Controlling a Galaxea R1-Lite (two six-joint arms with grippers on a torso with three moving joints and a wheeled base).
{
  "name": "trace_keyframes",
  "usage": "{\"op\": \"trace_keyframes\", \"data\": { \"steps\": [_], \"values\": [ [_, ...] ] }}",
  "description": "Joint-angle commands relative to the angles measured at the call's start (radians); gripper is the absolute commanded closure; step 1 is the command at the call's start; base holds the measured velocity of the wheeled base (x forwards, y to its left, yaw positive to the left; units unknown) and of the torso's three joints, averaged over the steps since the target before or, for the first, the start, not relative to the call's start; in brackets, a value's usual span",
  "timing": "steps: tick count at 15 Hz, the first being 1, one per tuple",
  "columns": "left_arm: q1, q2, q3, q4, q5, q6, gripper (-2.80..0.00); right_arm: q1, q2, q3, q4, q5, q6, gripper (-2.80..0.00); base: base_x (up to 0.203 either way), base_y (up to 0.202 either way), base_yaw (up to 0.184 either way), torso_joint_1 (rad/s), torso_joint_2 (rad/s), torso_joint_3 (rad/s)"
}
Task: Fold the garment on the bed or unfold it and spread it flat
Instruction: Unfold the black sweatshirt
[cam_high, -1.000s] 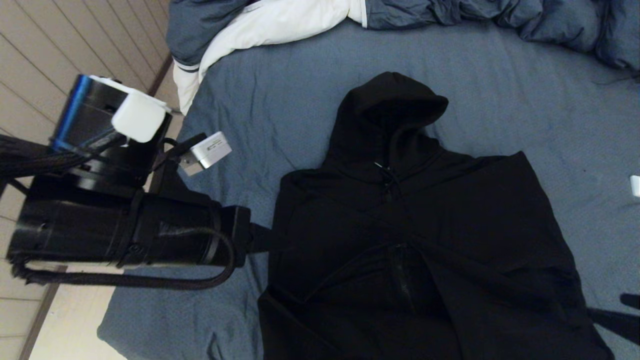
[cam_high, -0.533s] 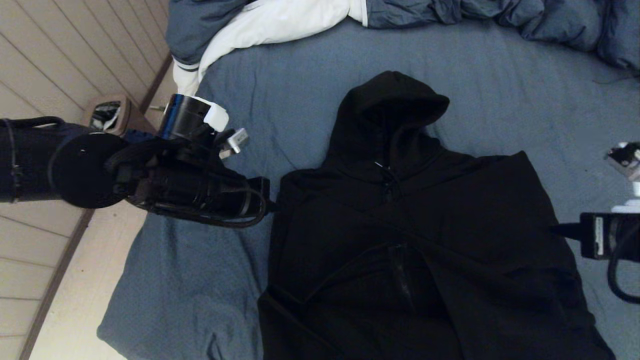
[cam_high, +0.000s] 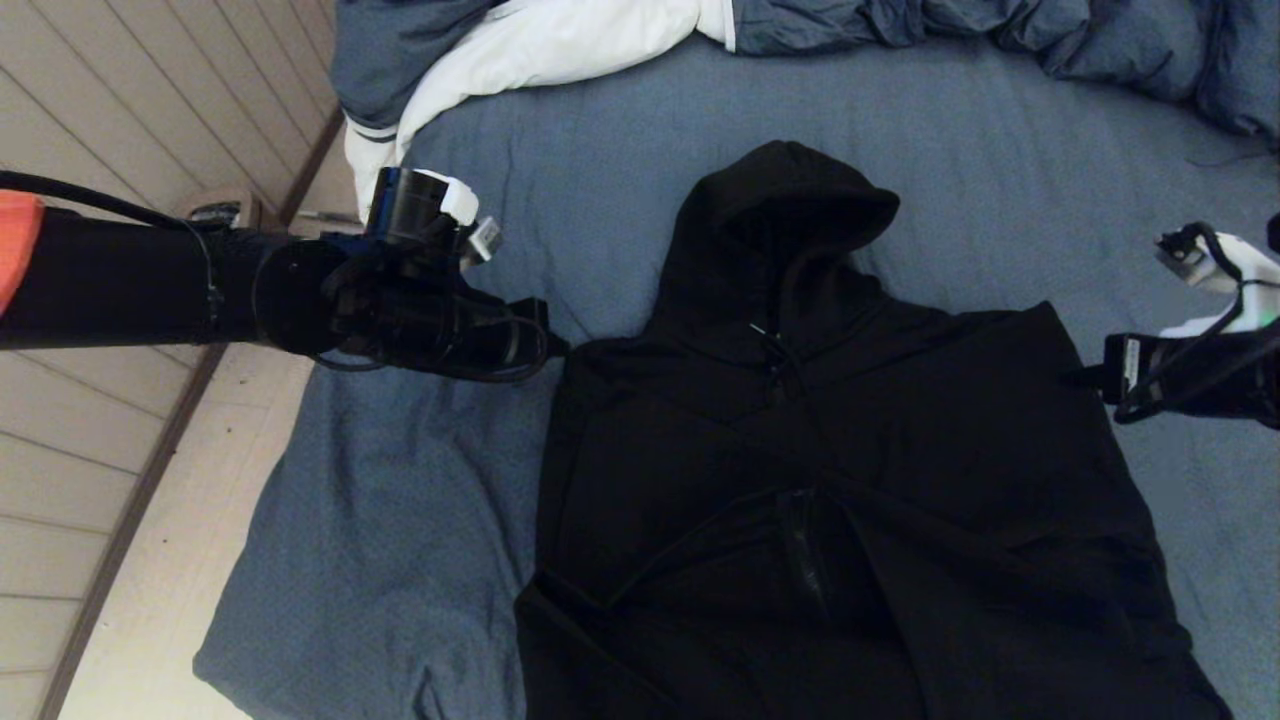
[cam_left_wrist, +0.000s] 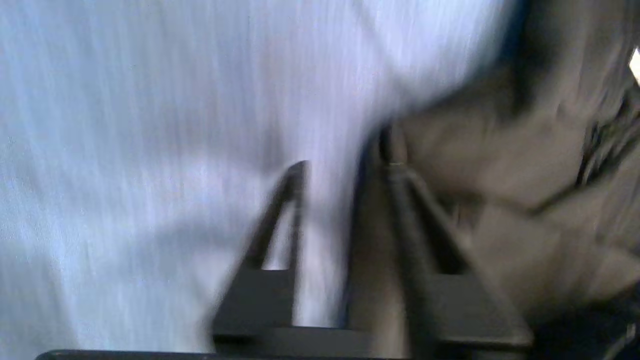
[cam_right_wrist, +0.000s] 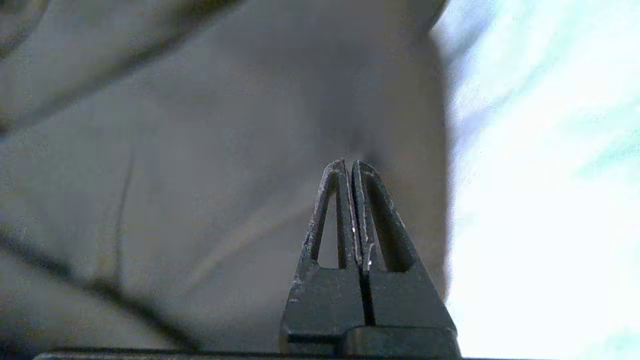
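We see the black hooded zip sweatshirt (cam_high: 850, 480) half folded, sleeves crossed inward; left gripper (cam_left_wrist: 345, 165) parted at its shoulder, right gripper (cam_right_wrist: 348, 167) pressed together, gripping nothing visible.

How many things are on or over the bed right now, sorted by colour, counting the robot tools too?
Black: 3, the garment, the left tool and the right tool.
Blue-grey with white lining: 1, the duvet bunched along the far edge of the bed.
Total: 4.
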Motion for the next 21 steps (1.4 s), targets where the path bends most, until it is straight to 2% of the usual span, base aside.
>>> {"op": "trace_keyframes", "data": {
  "steps": [1,6,8,13,14,19,21],
  "values": [
    [0.011,0.041,-0.064,0.0,0.0,0.0,-2.8,-0.007,0.045,-0.054,-0.002,0.002,-0.001,0.0,0.0,0.0,0.0,0.0,0.0,0.0],
    [0.026,0.061,-0.102,-0.001,0.006,0.004,-2.8,-0.009,0.061,-0.095,-0.003,-0.006,-0.007,0.0,0.0,0.0,0.0,0.0,0.0,0.0],
    [0.027,0.066,-0.124,0.0,0.036,0.011,-2.8,-0.01,0.055,-0.116,-0.003,-0.003,-0.018,0.0,0.0,0.0,0.0,0.0,0.0,0.0],
    [0.027,0.074,-0.135,-0.001,0.03,0.02,-2.8,-0.01,0.052,-0.132,-0.003,-0.005,-0.039,0.0,0.0,0.0,0.0,0.0,0.0,0.0],
    [0.027,0.074,-0.14,0.0,0.03,0.02,-2.8,-0.011,0.052,-0.127,-0.003,-0.011,-0.042,-2.8,0.0,0.0,0.0,0.0,0.0,0.0],
    [0.027,0.074,-0.143,0.0,0.03,0.02,-2.8,-0.024,0.033,-0.124,0.002,-0.009,-0.121,-2.8,0.0,0.0,0.0,0.0,0.0,0.0],
    [0.027,0.089,-0.144,-0.001,0.03,0.02,-2.8,-0.023,0.05,-0.12,-0.003,-0.008,-0.12,-2.8,0.0,0.0,0.0,0.0,0.0,0.0]
  ]
}}
